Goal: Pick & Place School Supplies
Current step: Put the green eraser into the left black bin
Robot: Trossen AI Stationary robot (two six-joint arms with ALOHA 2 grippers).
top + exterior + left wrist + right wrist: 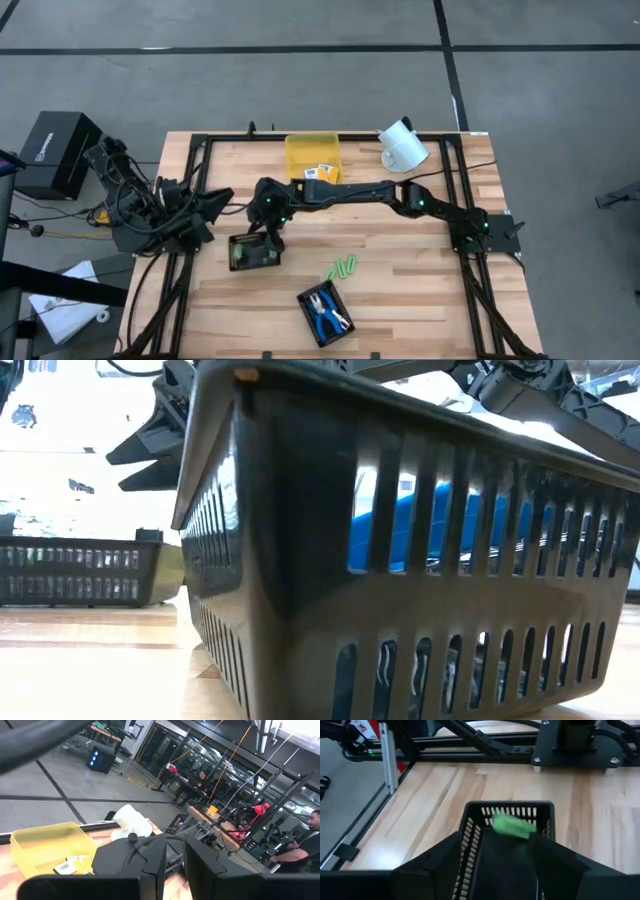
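We see the right hand spread over the black tray, a green stick dropping inside. Risk: it bounces out. More green sticks wait on the bench. Left hand parked, can't tell.

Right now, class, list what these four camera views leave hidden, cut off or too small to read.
- Low view: the near black tray fills the frame; only parts of its contents show through its slots.
- High view: print on the yellow-orange boxes is too small to read.
- Right wrist view: the green piece is blurred; the right gripper hides part of the tray.
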